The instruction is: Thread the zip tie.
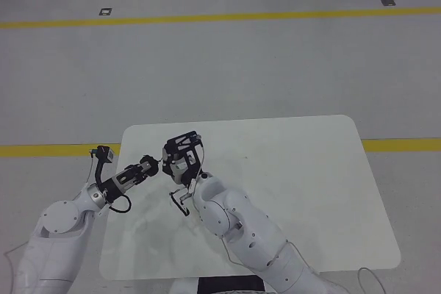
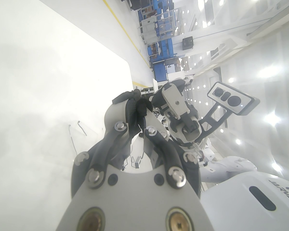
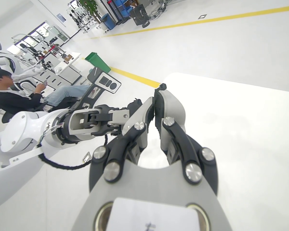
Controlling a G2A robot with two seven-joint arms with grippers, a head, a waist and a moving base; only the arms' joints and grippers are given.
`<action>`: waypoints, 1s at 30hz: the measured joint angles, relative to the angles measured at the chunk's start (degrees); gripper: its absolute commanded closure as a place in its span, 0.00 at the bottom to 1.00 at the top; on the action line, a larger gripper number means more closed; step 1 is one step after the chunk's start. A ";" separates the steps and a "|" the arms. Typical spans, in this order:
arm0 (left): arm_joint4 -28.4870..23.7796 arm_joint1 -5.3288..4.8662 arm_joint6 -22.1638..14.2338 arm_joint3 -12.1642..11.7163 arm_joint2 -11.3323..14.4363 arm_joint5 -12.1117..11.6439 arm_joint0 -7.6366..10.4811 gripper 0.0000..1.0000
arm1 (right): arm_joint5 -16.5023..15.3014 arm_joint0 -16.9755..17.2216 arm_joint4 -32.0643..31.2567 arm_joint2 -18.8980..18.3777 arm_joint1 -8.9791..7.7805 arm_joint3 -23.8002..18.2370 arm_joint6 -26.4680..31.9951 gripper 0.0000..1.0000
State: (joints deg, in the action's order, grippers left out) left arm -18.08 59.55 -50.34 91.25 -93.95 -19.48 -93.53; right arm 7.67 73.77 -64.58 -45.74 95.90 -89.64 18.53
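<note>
My left gripper (image 1: 153,163) (image 2: 136,103) hangs shut over the left part of the white table (image 1: 294,184). My right gripper (image 1: 169,156) (image 3: 156,97) is also shut, its tips almost meeting the left gripper's tips. Across the gap, the right wrist view shows the left gripper (image 3: 134,104), and the left wrist view shows the right gripper (image 2: 159,96). I cannot tell whether either one pinches anything. A thin dark strip, apparently the zip tie (image 2: 72,138) (image 1: 179,202), shows between the grippers' tips.
The table's left edge (image 1: 121,169) is close behind the left gripper. Bare table surface (image 1: 301,213) stretches to the right of both arms. A yellow floor line (image 1: 51,150) runs past the table.
</note>
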 measured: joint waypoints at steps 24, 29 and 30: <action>0.00 0.00 0.00 0.00 0.00 0.00 0.00 1.00 | -0.59 -0.38 0.95 0.28 0.01 1.49 -0.13 1.00; 0.00 0.00 0.00 0.00 0.00 0.00 0.00 1.00 | -2.47 -0.21 2.19 -0.03 -0.08 1.88 -1.28 1.00; 0.00 0.00 0.00 0.00 0.00 0.00 0.00 1.00 | -2.88 -0.16 2.51 -0.10 -0.10 1.96 -1.58 1.00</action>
State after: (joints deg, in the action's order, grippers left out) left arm -18.08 59.55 -50.34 91.25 -93.95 -19.48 -93.53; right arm 4.79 73.61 -62.07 -45.83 95.80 -87.68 16.95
